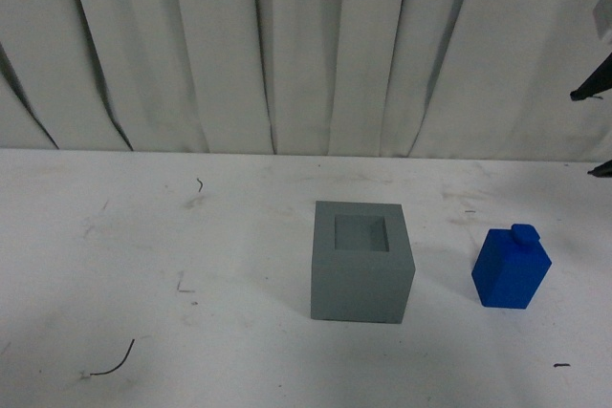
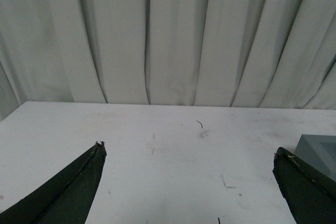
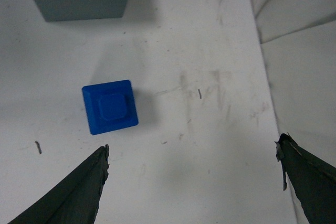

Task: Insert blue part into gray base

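On the right side of the tabletop (image 1: 115, 226), the blue part (image 1: 512, 269) stands upright with its knob on top. It is well apart from the gray base (image 1: 361, 260), which sits near the middle with its square recess open and empty. Nothing is gripped, so I judge you are at the approach for the pick.

Your right end effector (image 3: 192, 145) hangs above the tabletop close to the blue part, with its fingers spread wide and nothing between them. In the right wrist view the block lies off toward one finger rather than centred in the gap. If you come down like that, you may land a finger on top of the block or shove it sideways as you close. Centre first.

The block also looks turned on the tabletop, not square with the base. If you grip it without correcting that turn, its corners are likely to catch on the recess rim and jam. Pinching only the small knob would probably give a weak hold that twists.

Your left end effector (image 2: 189, 149) is also spread apart and empty, over bare tabletop, with a corner of the base showing beside one finger. The base looks loose, so a hard off-centre push could slide it.
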Robot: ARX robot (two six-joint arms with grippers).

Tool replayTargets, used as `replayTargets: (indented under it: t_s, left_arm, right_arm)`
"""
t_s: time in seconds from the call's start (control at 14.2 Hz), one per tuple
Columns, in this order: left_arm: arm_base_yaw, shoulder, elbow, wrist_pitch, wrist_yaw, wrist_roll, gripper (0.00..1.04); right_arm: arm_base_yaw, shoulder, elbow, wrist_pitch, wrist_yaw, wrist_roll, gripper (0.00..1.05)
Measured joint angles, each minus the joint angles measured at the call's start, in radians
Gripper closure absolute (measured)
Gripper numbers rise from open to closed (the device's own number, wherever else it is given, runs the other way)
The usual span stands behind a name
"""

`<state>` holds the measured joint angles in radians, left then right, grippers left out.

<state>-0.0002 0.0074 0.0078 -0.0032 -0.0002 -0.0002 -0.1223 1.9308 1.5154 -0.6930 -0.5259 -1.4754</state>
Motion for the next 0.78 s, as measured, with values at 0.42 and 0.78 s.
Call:
replayTargets:
  t_s: [0.42,0.78]
  left_arm:
    - [0.000,0.000,0.000,0.000,0.000,0.000,0.07]
    - [0.000,0.000,0.000,0.000,0.000,0.000,0.07]
  right_arm:
    - [0.064,0.133,0.056,-0.142,0.164,-0.130,0.06]
    - [0.138,0.237,0.109,-0.162,0.209,-0.109,0.06]
